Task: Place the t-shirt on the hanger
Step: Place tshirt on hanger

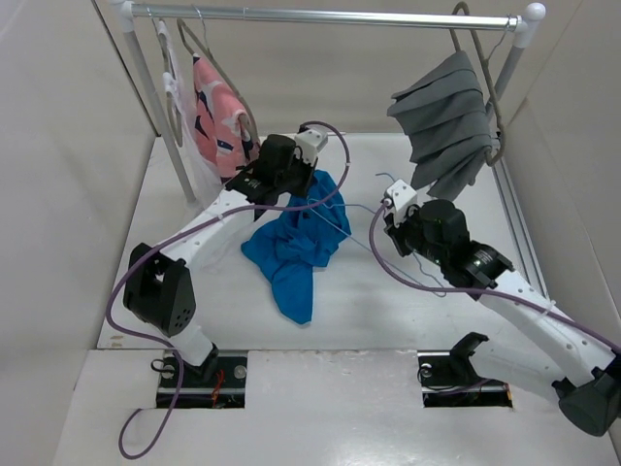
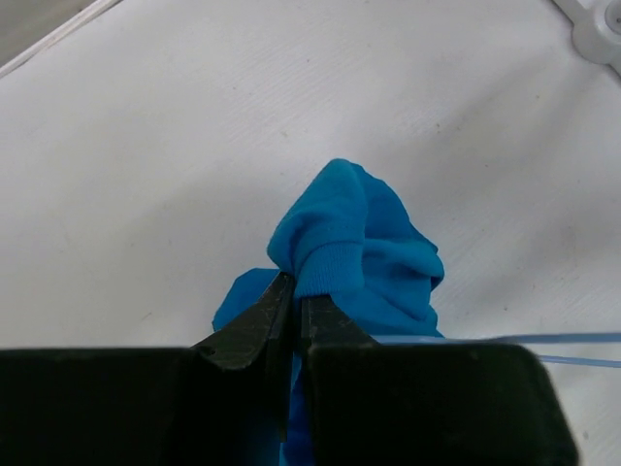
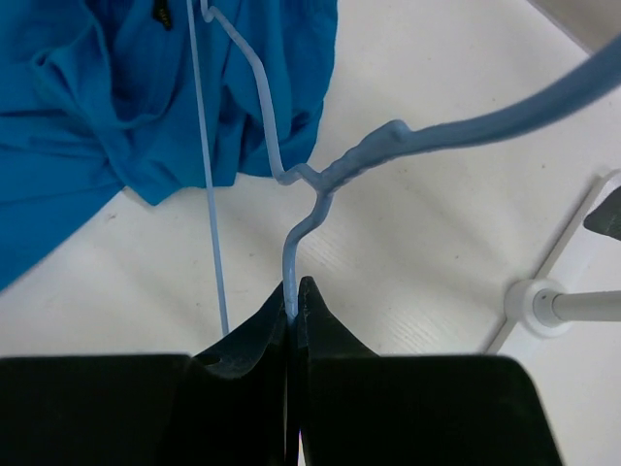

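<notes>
1. The step in hand appears to be threading. The left gripper (image 2: pixel 289 283) is clamped on a ribbed edge of the t-shirt (image 1: pixel 294 248), lifting its 12 o'clock end; the rest lies mid-table.
2. The right gripper (image 3: pixel 293 289), at the shirt's 3 o'clock, pinches the hanger (image 3: pixel 349 157) by its wire.
3. The next move likely calls for feeding a hanger shoulder into the held opening.
4. The white table (image 1: pixel 184 291) is walled. A rail (image 1: pixel 330 16) at 12 o'clock carries a pink garment (image 1: pixel 218 116) and grey cloth (image 1: pixel 451 121).

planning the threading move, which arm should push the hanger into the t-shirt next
Right, probably. The right hand is shut on the hanger, whose wire already reaches the t-shirt. The left hand only pinches the t-shirt's ribbed edge.
</notes>
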